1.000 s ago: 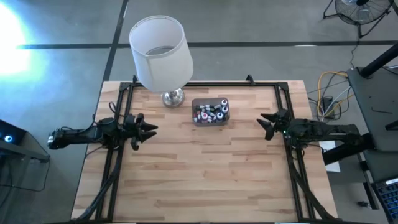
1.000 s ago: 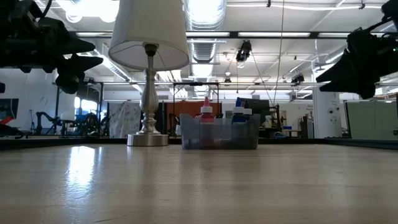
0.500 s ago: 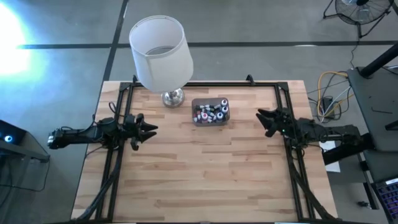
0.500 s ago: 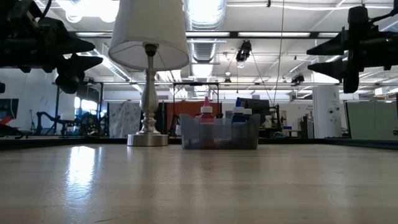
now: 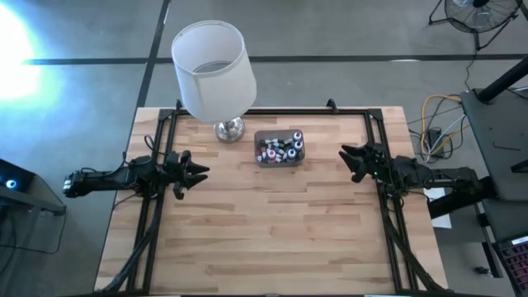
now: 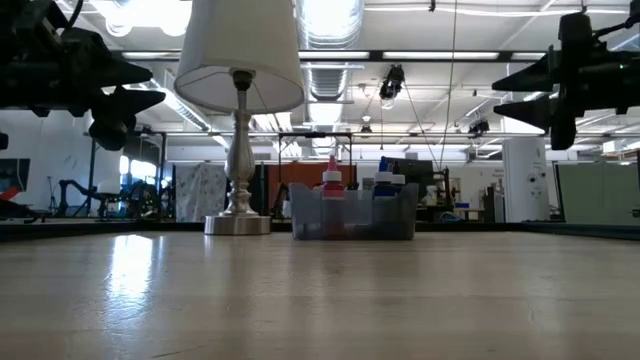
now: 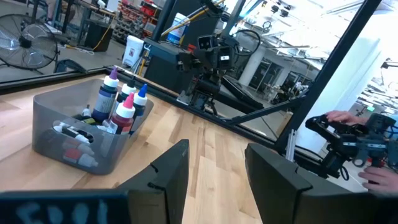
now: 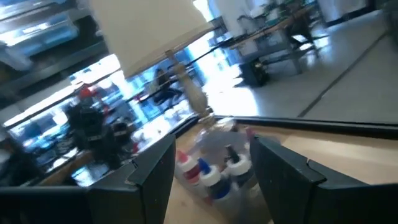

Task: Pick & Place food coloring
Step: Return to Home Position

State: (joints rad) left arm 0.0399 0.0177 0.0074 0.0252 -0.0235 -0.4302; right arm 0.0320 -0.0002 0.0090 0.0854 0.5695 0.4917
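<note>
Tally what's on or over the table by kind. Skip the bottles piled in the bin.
lamp: 1
bin: 1
grippers: 2 (left gripper, right gripper)
Total: 4

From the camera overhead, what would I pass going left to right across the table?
Left gripper, open → white-shaded lamp with chrome base → translucent grey plastic box holding tiny food coloring bottles → right gripper, open.
</note>
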